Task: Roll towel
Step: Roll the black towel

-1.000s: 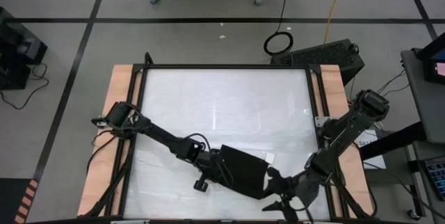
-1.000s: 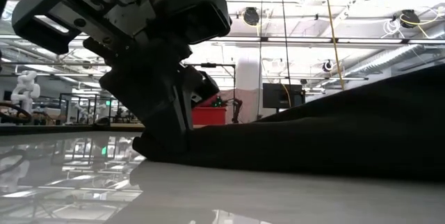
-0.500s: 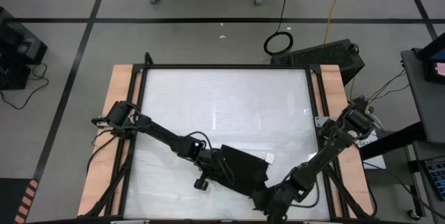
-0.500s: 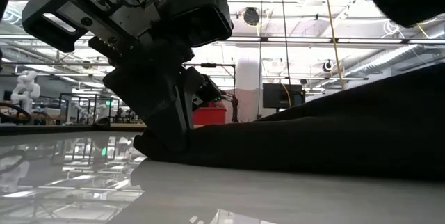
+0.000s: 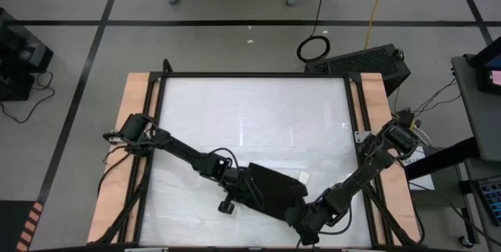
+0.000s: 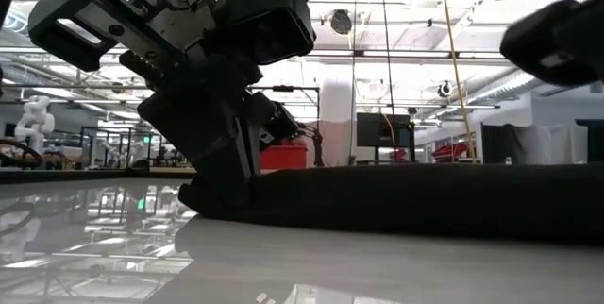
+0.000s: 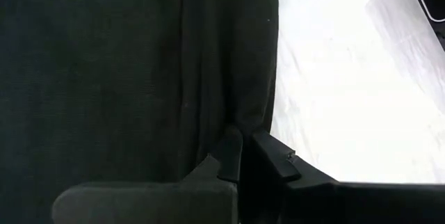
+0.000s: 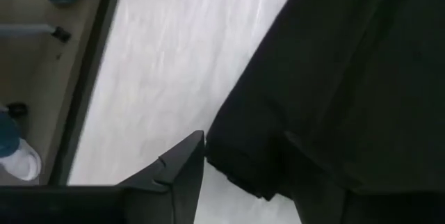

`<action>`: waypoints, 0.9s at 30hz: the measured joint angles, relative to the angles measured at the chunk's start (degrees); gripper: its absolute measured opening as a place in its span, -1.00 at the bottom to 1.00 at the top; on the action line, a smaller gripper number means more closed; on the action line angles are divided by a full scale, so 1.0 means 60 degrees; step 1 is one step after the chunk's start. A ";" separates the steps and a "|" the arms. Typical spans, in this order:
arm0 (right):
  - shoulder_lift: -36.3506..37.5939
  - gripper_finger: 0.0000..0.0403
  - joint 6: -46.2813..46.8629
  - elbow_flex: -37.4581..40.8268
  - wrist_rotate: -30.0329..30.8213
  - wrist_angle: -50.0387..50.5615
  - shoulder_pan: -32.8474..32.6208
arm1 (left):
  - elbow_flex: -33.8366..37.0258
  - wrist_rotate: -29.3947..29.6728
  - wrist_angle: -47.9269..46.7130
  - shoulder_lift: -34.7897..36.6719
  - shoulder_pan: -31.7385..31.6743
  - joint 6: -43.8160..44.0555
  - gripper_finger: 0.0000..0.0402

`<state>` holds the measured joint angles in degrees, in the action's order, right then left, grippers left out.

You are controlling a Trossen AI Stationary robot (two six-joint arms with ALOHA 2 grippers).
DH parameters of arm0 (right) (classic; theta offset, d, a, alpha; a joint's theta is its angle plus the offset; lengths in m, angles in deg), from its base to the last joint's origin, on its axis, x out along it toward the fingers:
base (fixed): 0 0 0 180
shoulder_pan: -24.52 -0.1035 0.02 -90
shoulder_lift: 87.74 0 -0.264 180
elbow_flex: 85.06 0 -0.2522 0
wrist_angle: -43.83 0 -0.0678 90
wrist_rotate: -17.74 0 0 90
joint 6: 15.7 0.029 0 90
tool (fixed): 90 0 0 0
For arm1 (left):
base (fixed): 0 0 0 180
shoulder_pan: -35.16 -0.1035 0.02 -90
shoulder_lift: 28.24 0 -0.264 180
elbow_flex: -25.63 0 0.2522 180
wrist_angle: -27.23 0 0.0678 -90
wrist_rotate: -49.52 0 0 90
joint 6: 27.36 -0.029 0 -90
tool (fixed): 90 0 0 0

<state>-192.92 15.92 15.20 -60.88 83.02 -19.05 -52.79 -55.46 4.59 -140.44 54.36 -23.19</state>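
Towel [image 5: 270, 192] lies flat and dark on the white counter [image 5: 250, 119], down in the near half and a little right of the middle, turned at an angle to the counter's edges. A small white tag [image 5: 302, 176] sticks out from its far right edge.

The left hand [image 7: 240, 156] sits at the towel's left edge, its two dark fingers [image 7: 229, 153] pressed together on a pinch of the cloth. From the wrist camera you can see the fabric gathered into a narrow fold that runs straight into the closed fingertips, with bare white counter just beside it. At counter height the same hand [image 6: 222, 195] reaches down from above and meets the cloth right at the surface, where the towel [image 6: 425, 200] stretches off to the right as a low, even dark band.

The right hand [image 5: 300, 219] is at the towel's near right corner, low over the counter, its arm coming in from the right side. Its fingers stand apart. In its wrist camera one dark finger [image 8: 182, 161] shows just beside the towel's rumpled corner [image 8: 243, 154], with a sliver of counter between them; the other finger is lost against the black cloth, so whether it touches the towel I cannot tell. The cloth there is bunched into soft ridges.

Beyond the counter's wooden rim, a person's shoe [image 8: 21, 160] shows on the floor.
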 joint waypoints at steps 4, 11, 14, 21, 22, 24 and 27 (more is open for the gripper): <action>0.0002 -0.03 0.0529 0.0341 -0.0112 -0.0222 0.0004 | 0.0000 -0.0028 -0.0004 0.0000 -0.0004 -0.0001 -0.92; 0.0002 0.05 0.0819 0.0591 -0.0168 -0.0703 0.0000 | 0.0000 -0.0033 0.0000 0.0000 0.0000 -0.0004 -0.91; 0.0002 0.05 0.0813 0.0591 -0.0151 -0.0672 0.0000 | 0.0000 -0.0033 0.0019 0.0000 0.0000 -0.0004 -0.91; 0.0002 0.05 0.1126 0.0882 -0.0062 -0.0755 0.0004 | 0.0004 -0.0033 0.0084 0.0000 0.0007 -0.0004 -0.68; 0.0005 0.05 0.1278 0.0975 -0.0045 -0.0800 0.0000 | 0.0004 -0.0041 0.0098 0.0000 0.0007 -0.0004 -0.60; 0.0020 0.05 0.1594 0.1140 -0.0004 -0.0985 0.0000 | 0.0004 -0.0264 0.0102 0.0000 0.0007 -0.0011 -0.45; 0.0032 0.05 0.2076 0.1259 0.0150 -0.1092 -0.0003 | 0.0004 -0.0943 0.0100 0.0000 0.0000 -0.0011 -0.25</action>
<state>-192.73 28.38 22.76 -59.98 76.48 -19.07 -52.77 -61.12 5.19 -140.44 54.36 -23.26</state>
